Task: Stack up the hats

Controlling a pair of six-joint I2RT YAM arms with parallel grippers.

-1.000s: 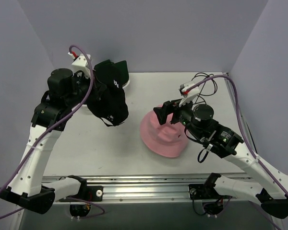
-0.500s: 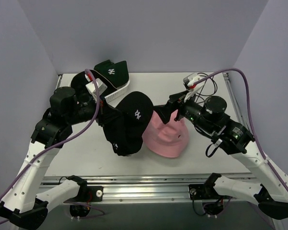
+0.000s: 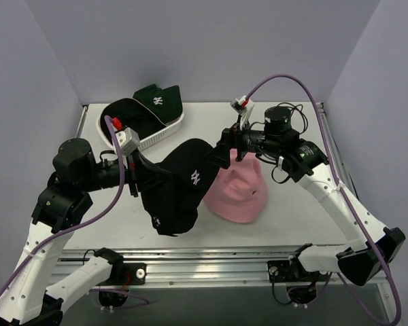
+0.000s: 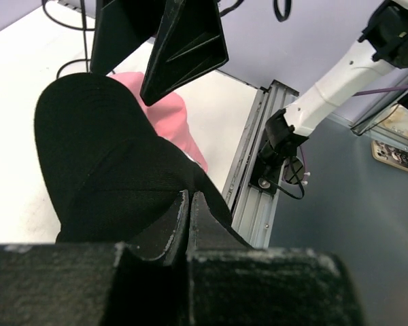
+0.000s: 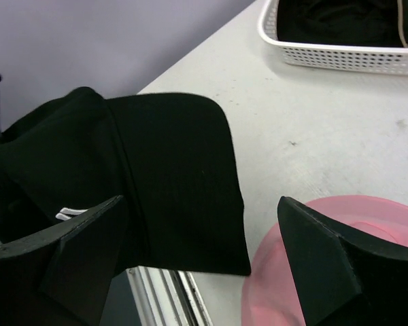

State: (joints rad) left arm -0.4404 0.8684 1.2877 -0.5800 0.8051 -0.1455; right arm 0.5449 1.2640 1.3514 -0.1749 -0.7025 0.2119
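Observation:
My left gripper [image 3: 140,178] is shut on the back of the black baseball cap [image 3: 182,185] and holds it in the air to the left of the pink bucket hat [image 3: 239,195]. In the left wrist view my gripper [image 4: 190,204] pinches the cap's fabric [image 4: 102,156], with the pink hat [image 4: 171,114] beyond. My right gripper [image 3: 224,153] is open and empty, hovering over the cap's brim and the pink hat's far edge. In the right wrist view it [image 5: 204,251] spans the black cap [image 5: 170,183] and the pink hat [image 5: 285,288]. The dark green cap [image 3: 158,102] rests on the basket. The tan hat is out of view.
The white mesh basket [image 3: 164,133] stands at the back left with dark fabric inside; it also shows in the right wrist view [image 5: 340,56]. Grey walls close in the table on three sides. The aluminium rail [image 3: 211,259] runs along the near edge.
My left arm has carried the black cap from beside the basket forward and right, toward the pink hat. My right gripper has shifted slightly to the left.

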